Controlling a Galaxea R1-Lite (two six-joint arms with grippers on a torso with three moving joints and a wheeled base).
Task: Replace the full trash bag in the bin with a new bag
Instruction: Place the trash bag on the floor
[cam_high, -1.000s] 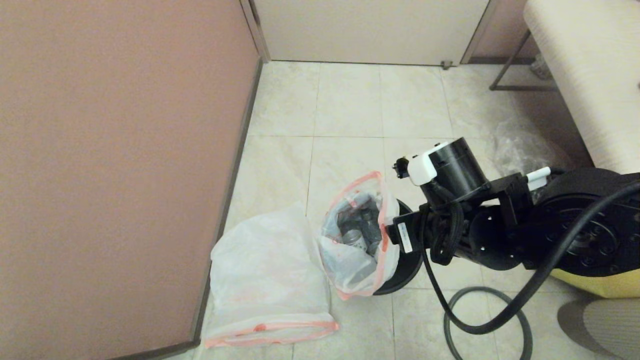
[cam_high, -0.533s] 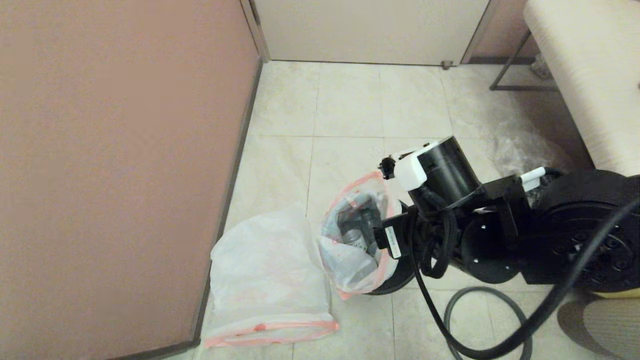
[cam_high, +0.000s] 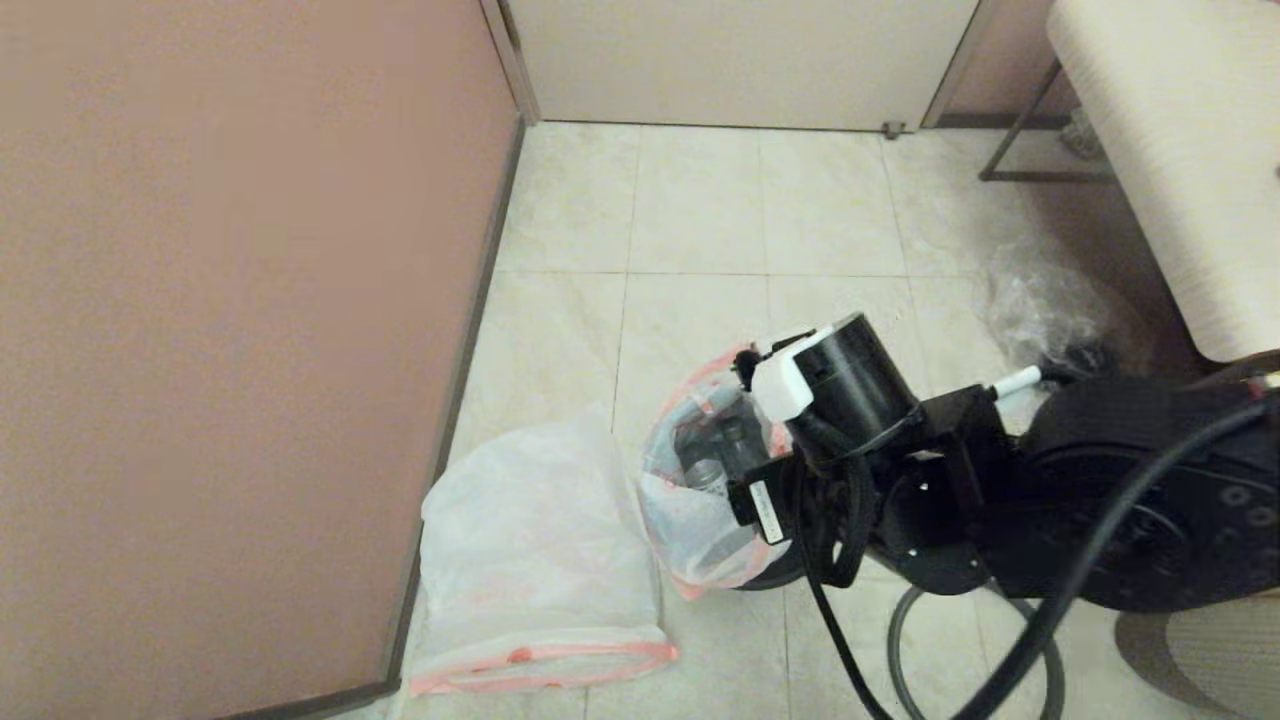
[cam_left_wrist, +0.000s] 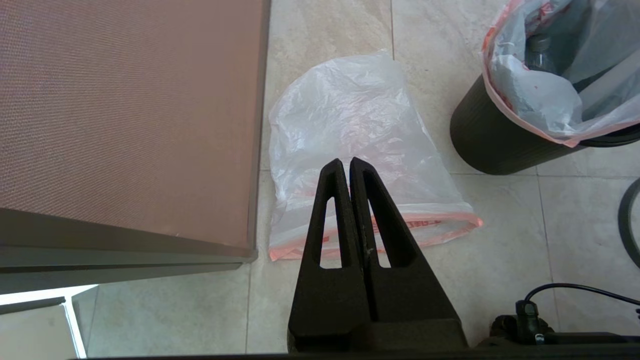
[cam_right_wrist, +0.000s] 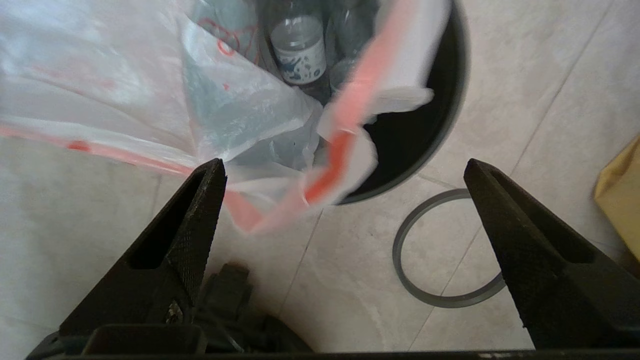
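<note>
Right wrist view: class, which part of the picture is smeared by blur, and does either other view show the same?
Right wrist view: the orange-pink mouth band of the full trash bag is smeared, while the grey ring on the floor stays sharp. Head view: even, warm light, no marked blur. Left wrist view: sharp; the new bag shows soft sheen.

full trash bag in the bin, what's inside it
Through the open mouth of the full trash bag, which sits in the bin, a labelled clear bottle and more grey containers show. Anything deeper is hidden by plastic folds.
</note>
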